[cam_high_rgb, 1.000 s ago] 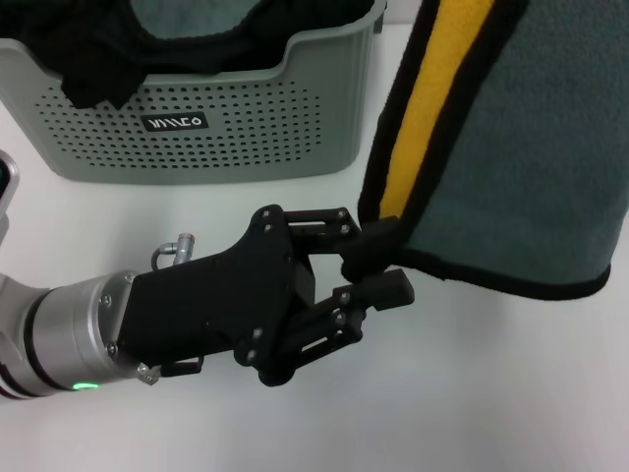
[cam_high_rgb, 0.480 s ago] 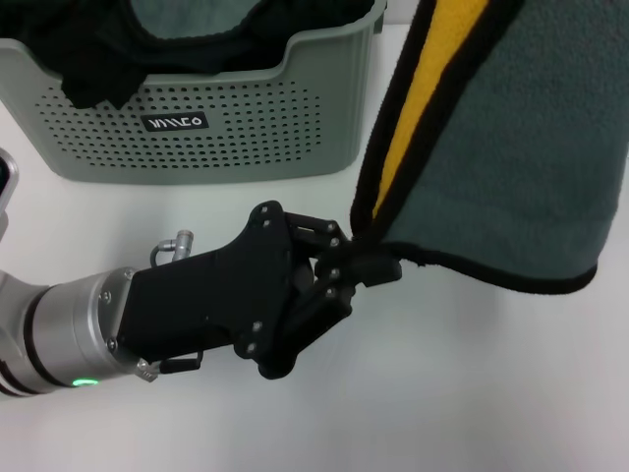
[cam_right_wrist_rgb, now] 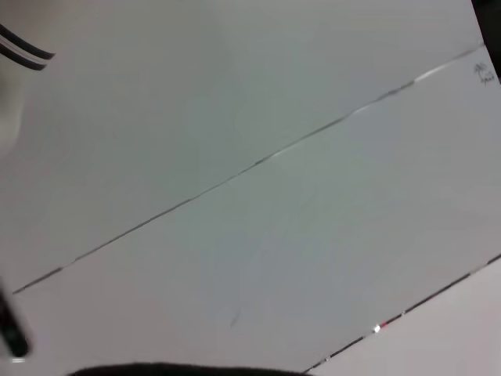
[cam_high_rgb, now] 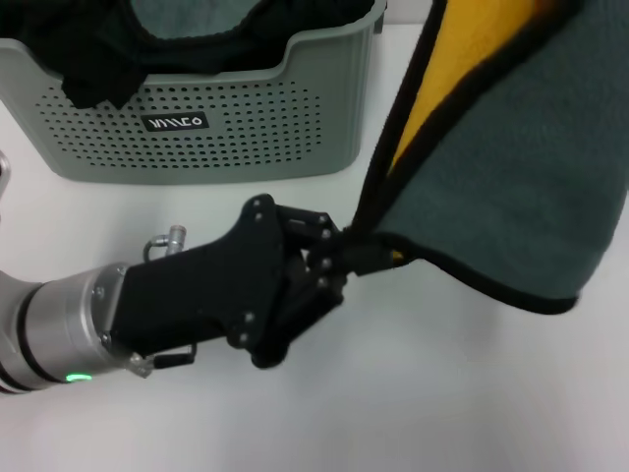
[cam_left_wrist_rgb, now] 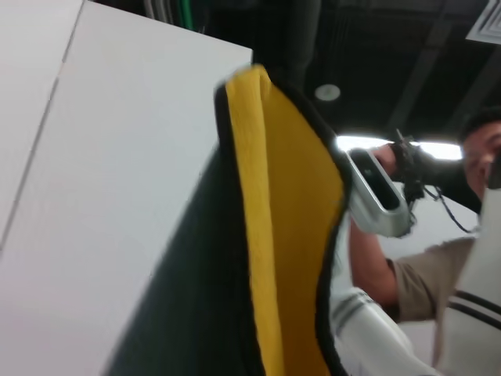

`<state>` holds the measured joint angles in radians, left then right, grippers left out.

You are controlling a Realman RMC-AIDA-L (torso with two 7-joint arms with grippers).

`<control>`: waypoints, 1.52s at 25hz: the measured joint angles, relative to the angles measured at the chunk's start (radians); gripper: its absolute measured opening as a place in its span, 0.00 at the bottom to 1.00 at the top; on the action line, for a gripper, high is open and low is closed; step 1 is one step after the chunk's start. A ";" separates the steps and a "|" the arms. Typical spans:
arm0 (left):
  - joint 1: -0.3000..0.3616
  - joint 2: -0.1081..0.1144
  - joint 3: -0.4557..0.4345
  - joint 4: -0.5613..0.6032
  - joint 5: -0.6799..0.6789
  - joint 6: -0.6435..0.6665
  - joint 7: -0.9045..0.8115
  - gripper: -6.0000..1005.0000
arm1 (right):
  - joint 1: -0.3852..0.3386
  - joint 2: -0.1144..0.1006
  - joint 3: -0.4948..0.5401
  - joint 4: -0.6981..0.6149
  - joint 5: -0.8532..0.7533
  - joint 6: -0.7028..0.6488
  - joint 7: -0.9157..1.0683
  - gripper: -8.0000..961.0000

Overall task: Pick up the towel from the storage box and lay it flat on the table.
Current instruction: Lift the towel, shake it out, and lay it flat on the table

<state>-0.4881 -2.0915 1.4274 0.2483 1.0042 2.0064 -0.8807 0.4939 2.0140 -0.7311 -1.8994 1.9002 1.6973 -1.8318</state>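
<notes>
Now your left gripper [cam_high_rgb: 359, 258] has its jaws pinched on the towel [cam_high_rgb: 501, 177] corner only; tug and that piping may slip free; right jaws unseen

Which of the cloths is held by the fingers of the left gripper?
The teal-green towel with black piping and a yellow underside, hanging above the table. The left gripper pinches its lower corner. The other cloths, black fabric included, lie in the storage box.

The towel [cam_high_rgb: 511, 157] hangs right of the storage box [cam_high_rgb: 211, 123], above the table [cam_high_rgb: 442, 393].
</notes>
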 joint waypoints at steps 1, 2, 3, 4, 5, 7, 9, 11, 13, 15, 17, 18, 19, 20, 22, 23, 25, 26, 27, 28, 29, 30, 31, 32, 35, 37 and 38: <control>0.003 0.004 -0.013 0.000 -0.002 0.000 -0.017 0.02 | -0.019 0.001 -0.014 0.005 -0.001 -0.001 0.002 0.07; 0.008 0.008 -0.036 0.002 -0.003 0.002 -0.047 0.02 | -0.037 0.002 -0.029 0.010 -0.001 -0.003 0.006 0.07; 0.015 0.013 -0.058 0.004 -0.003 0.003 -0.073 0.02 | -0.054 0.003 -0.048 0.017 -0.001 -0.007 0.010 0.07; 0.030 0.024 -0.095 0.014 -0.004 0.005 -0.129 0.02 | -0.072 0.004 -0.069 0.024 -0.001 -0.013 0.018 0.07; 0.040 0.030 -0.114 0.026 -0.002 0.007 -0.164 0.02 | -0.087 0.006 -0.089 0.029 -0.001 -0.021 0.030 0.07; 0.077 0.051 -0.140 0.072 -0.002 0.013 -0.230 0.02 | -0.123 0.006 -0.128 0.033 -0.004 -0.040 0.066 0.07; 0.120 0.063 -0.143 0.129 -0.006 0.020 -0.261 0.02 | -0.156 0.006 -0.157 0.031 -0.021 -0.062 0.111 0.07; 0.168 0.071 -0.144 0.205 -0.015 0.023 -0.286 0.02 | -0.180 0.007 -0.182 0.030 -0.049 -0.086 0.165 0.07; 0.216 0.077 -0.150 0.275 -0.023 0.023 -0.315 0.02 | -0.194 0.008 -0.198 0.036 -0.066 -0.098 0.222 0.07; 0.248 0.080 -0.167 0.331 -0.026 0.023 -0.347 0.02 | -0.200 0.007 -0.208 0.045 -0.083 -0.105 0.310 0.08; 0.270 0.081 -0.191 0.376 -0.026 0.023 -0.386 0.02 | -0.200 0.007 -0.211 0.046 -0.095 -0.110 0.355 0.08; 0.280 0.081 -0.203 0.399 -0.026 0.023 -0.408 0.02 | -0.199 0.007 -0.214 0.046 -0.109 -0.111 0.391 0.08; 0.288 0.082 -0.213 0.421 -0.026 0.023 -0.429 0.02 | -0.198 0.008 -0.217 0.046 -0.122 -0.114 0.425 0.08; 0.293 0.083 -0.218 0.437 -0.026 0.023 -0.445 0.02 | -0.196 0.008 -0.222 0.046 -0.136 -0.116 0.461 0.08; 0.300 0.088 -0.225 0.470 -0.022 0.023 -0.483 0.02 | -0.196 0.008 -0.236 0.046 -0.160 -0.120 0.524 0.08; 0.303 0.094 -0.225 0.485 -0.021 0.023 -0.503 0.02 | -0.200 0.008 -0.245 0.042 -0.170 -0.119 0.555 0.08; 0.313 0.100 -0.225 0.510 -0.020 0.025 -0.530 0.02 | -0.223 0.008 -0.267 0.016 -0.191 -0.110 0.603 0.08; 0.329 0.102 -0.225 0.532 -0.020 0.026 -0.539 0.02 | -0.241 0.008 -0.281 -0.007 -0.209 -0.108 0.628 0.08; 0.342 0.103 -0.225 0.551 -0.021 0.027 -0.545 0.02 | -0.269 0.008 -0.301 -0.040 -0.229 -0.110 0.655 0.08; 0.365 0.103 -0.226 0.582 -0.024 0.028 -0.552 0.02 | -0.282 0.008 -0.310 -0.056 -0.236 -0.112 0.669 0.08; 0.391 0.103 -0.226 0.622 -0.027 0.029 -0.559 0.02 | -0.305 0.008 -0.324 -0.078 -0.246 -0.114 0.688 0.08; 0.423 0.103 -0.226 0.664 -0.028 0.029 -0.565 0.02 | -0.339 0.007 -0.344 -0.108 -0.254 -0.119 0.706 0.08; 0.452 0.102 -0.226 0.704 -0.034 0.029 -0.569 0.02 | -0.359 0.006 -0.354 -0.120 -0.257 -0.121 0.711 0.08; 0.489 0.100 -0.226 0.748 -0.044 0.029 -0.571 0.02 | -0.383 0.005 -0.364 -0.131 -0.260 -0.128 0.715 0.08; 0.573 0.099 -0.226 0.835 -0.075 0.029 -0.571 0.02 | -0.427 0.004 -0.372 -0.134 -0.264 -0.143 0.722 0.08; 0.602 0.098 -0.227 0.865 -0.085 0.029 -0.571 0.02 | -0.443 0.004 -0.375 -0.134 -0.274 -0.144 0.736 0.08; 0.610 0.097 -0.226 0.874 -0.087 0.029 -0.571 0.02 | -0.446 0.004 -0.381 -0.134 -0.284 -0.143 0.750 0.08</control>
<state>0.1216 -1.9948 1.2009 1.1221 0.9169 2.0359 -1.4517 0.0476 2.0178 -1.1119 -2.0335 1.6165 1.5546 -1.0818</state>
